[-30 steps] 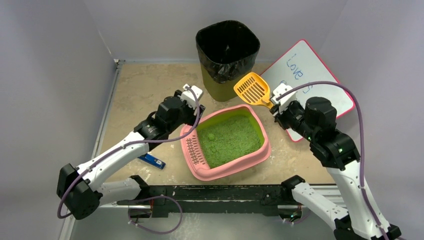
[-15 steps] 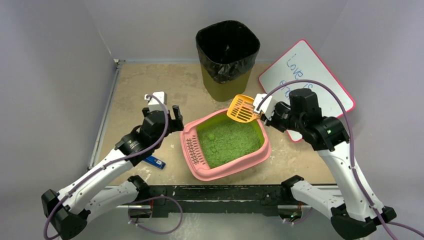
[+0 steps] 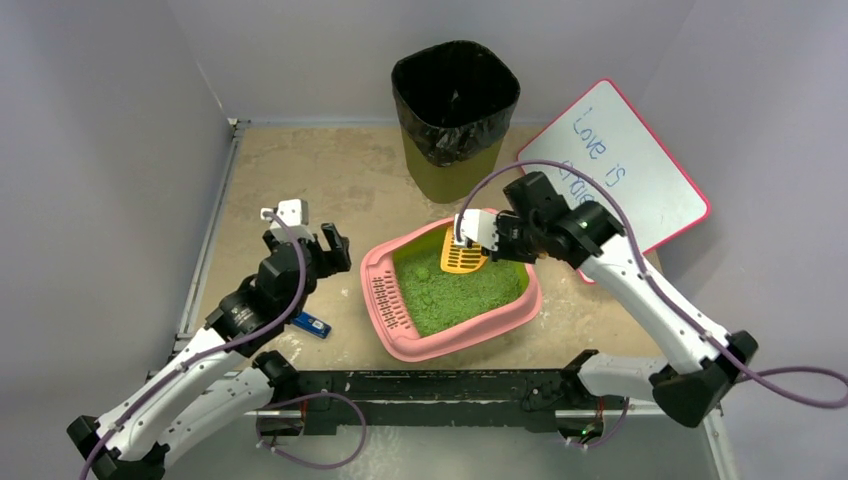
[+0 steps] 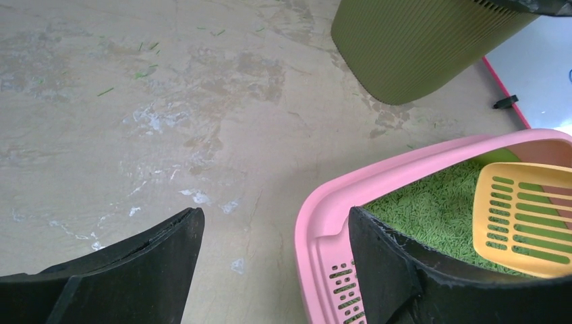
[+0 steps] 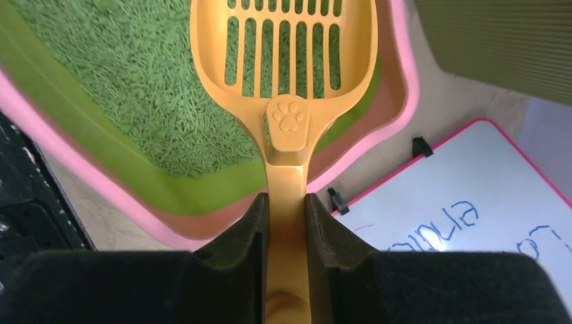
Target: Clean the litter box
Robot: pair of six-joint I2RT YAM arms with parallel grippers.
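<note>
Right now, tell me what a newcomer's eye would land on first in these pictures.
The pink litter box, filled with bright green litter, sits mid-table and grabs the eye first. Next comes the yellow scoop, clamped in the right end effector over the box's far end. Behind them stands an olive bin lined with a black bag, and the left end effector is open beside the box.

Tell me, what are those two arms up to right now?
Right jaws shut on yellow scoop, head over the green litter. Left jaws open, empty, beside the litter box. Nothing blocking it.
</note>
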